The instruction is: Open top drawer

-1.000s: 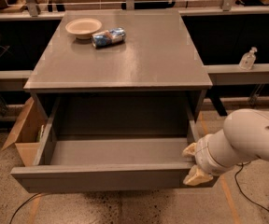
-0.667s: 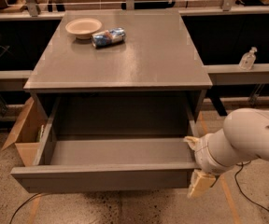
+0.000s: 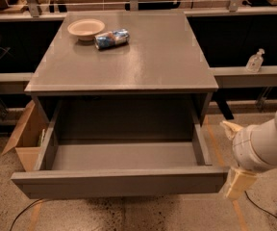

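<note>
Matte-grey top drawer (image 3: 119, 183) stands pulled out, deep interior exposed; gripper (image 3: 227, 160) beside its right front corner, 2 fingers (image 3: 239, 182) spread, holding nothing.

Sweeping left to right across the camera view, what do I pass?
cardboard box → bowl → blue can → gripper, open, just off the right front corner of the top drawer. The pulled-out drawer spans too much of the width to place in the order.
</note>
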Robot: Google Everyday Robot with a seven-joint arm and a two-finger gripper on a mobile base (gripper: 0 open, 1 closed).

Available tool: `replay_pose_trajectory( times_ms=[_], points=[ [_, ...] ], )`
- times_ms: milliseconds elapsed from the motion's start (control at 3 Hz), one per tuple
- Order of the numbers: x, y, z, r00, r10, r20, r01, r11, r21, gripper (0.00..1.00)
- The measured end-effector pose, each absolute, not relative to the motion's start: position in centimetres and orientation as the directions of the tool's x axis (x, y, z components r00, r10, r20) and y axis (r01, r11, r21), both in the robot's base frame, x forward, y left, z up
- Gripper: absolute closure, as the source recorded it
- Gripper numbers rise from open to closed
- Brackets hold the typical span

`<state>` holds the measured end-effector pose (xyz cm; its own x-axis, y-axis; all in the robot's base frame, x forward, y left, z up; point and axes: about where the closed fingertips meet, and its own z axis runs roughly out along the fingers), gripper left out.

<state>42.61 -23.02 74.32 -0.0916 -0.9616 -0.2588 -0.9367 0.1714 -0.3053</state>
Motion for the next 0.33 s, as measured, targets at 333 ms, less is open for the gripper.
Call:
replay_pose_trajectory(
  times_ms=[333],
  points=[
    [42.73,-28.01,77.94,-0.159,-0.956,-0.245,-0.908,0.239,-0.344,0.0]
  ],
)
